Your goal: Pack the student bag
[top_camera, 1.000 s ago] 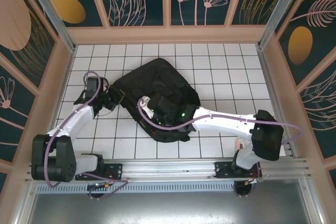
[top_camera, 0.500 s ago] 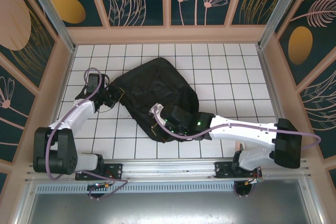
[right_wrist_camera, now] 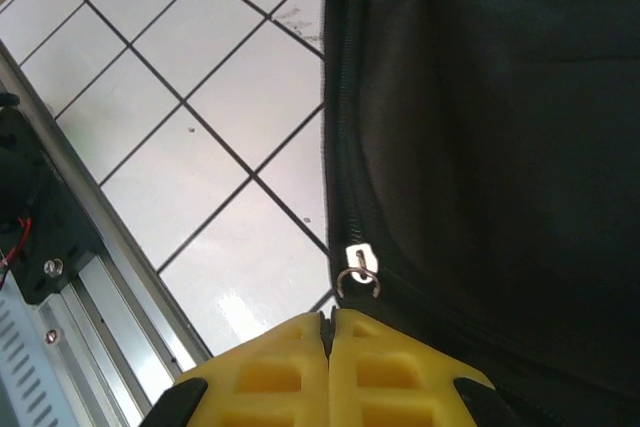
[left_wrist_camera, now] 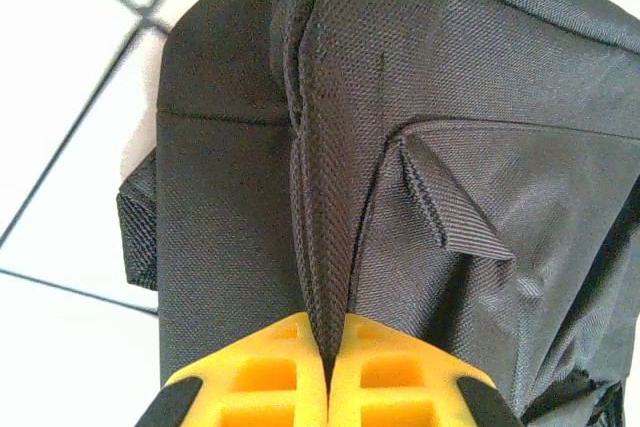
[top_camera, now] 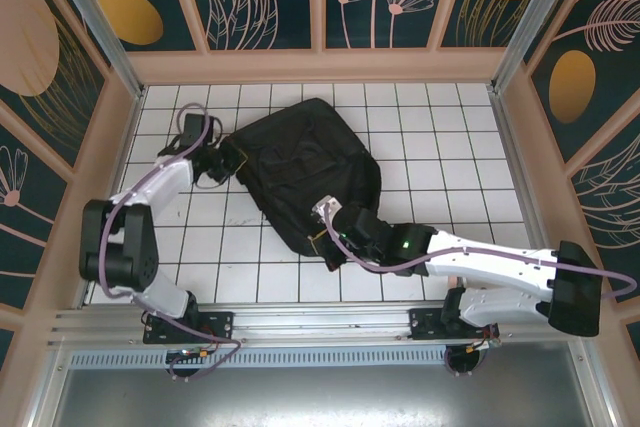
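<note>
Student bag (top_camera: 310, 167): black, soft woven fabric, lying flat on the white tiled table (top_camera: 440, 137), left of centre, squarer end toward the far wall, rounded, narrowing end toward the arm bases.

Left gripper (top_camera: 228, 161): at the bag's left edge, far side. Seen from the left wrist, yellow fingers (left_wrist_camera: 270, 382) pressed together, with a raised fabric ridge (left_wrist_camera: 322, 217) of the bag running straight down into the seam between them. Clamped on that ridge. A small sewn flap (left_wrist_camera: 450, 217) just right of it, white tile beyond the bag's left edge.

Right gripper (top_camera: 322, 233): at the bag's near corner, low over the fabric. Seen from the right wrist, yellow fingers (right_wrist_camera: 275, 367) closed tight, no gap. Silver zipper pull (right_wrist_camera: 358, 269) with its wire ring just beyond the fingertips, on the zipper track (right_wrist_camera: 338, 117) along the bag's edge. Cannot tell whether anything is pinched between the tips. Metal rail (right_wrist_camera: 60, 277) at the table's near edge, lower left of that view.
</note>
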### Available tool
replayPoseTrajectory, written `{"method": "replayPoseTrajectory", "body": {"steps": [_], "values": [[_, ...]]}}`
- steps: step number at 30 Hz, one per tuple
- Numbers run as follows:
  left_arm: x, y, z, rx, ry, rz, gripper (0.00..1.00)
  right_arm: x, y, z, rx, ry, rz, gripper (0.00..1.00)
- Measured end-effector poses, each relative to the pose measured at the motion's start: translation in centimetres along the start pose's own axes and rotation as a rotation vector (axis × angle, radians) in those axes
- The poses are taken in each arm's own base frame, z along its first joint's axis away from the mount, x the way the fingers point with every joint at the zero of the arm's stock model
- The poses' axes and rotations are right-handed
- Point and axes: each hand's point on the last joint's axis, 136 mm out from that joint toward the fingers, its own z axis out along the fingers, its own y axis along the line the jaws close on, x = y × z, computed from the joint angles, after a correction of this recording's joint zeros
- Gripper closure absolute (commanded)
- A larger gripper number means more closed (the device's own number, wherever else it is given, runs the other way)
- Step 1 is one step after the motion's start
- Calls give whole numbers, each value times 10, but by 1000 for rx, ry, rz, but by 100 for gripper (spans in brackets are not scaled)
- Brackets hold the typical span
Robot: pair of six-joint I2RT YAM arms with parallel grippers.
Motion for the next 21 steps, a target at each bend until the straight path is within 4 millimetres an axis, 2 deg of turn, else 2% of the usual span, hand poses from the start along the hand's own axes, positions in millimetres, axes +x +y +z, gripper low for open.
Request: {"method": "replayPoseTrajectory", "body": {"steps": [1, 2, 4, 5, 7, 9, 12, 15, 18, 21], "values": [[-1, -12, 7, 3, 8, 25, 99, -1, 1, 3, -4, 5, 0, 100], [-3, -28, 15, 13, 15, 55, 92, -2, 4, 8, -8, 12, 0, 100], [-5, -56, 32, 41, 32, 105, 64, -7, 8, 20, -14, 24, -1, 100], [-7, -70, 41, 58, 33, 127, 53, -10, 11, 27, -20, 31, 0, 100], [-15, -92, 54, 86, 26, 156, 43, -16, 19, 37, -40, 42, 1, 100], [-28, -104, 57, 90, -7, 178, 39, -29, 25, 48, -62, 39, 12, 100], [-40, -104, 43, 55, -65, 200, 40, -51, 21, 58, -69, 14, 55, 100], [-38, -92, 16, 28, -113, 207, 42, -67, 1, 59, -57, -19, 111, 100], [-14, -70, -15, 45, -104, 194, 46, -76, -14, 57, -72, -46, 162, 100], [21, -48, -32, 79, -50, 164, 48, -75, -18, 54, -96, -57, 187, 100]]}}
